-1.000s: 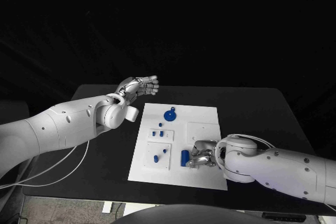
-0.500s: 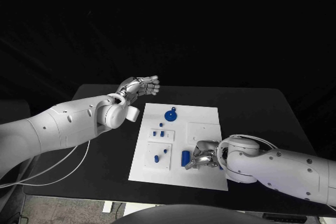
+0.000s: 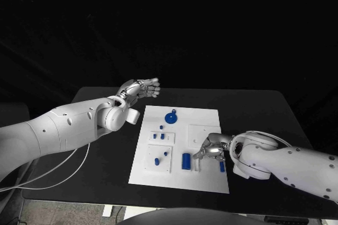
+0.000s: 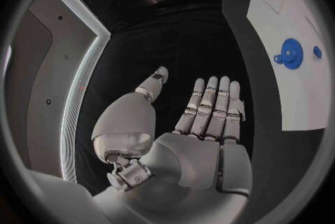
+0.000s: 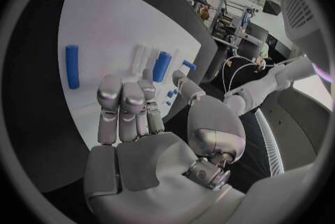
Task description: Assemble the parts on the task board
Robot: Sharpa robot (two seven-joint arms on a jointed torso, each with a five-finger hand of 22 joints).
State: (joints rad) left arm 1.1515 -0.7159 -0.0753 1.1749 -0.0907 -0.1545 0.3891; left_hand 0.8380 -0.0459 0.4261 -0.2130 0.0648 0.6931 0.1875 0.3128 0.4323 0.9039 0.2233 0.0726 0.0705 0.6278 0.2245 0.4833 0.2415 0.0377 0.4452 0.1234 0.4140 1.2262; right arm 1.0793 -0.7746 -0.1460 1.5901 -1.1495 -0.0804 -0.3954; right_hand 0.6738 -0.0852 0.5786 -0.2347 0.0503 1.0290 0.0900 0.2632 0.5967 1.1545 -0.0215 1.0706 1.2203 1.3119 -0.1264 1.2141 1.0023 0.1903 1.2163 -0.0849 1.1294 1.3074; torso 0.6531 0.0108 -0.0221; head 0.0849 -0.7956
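Right hand (image 3: 213,148) now off blue cylinder (image 3: 186,160).

right hand (image 3: 212,148) lifted off blue cylinder (image 3: 186,160)

- Task board (image 3: 204,117) lies mid-table (image 3: 267,112), between my two hands.
- My left hand (image 3: 141,88) hangs past the board's far-left corner, off the board, holding nothing.
- My right hand (image 3: 213,148) sits over the board's near-right part, fingers apart.
- Gear part (image 3: 171,117) lies on the board's far side.
- Cylinder part (image 3: 186,160) lies just left of my right hand; rod part (image 3: 221,167) just near side of it.
- Small pegs (image 3: 161,135) stand left of centre.
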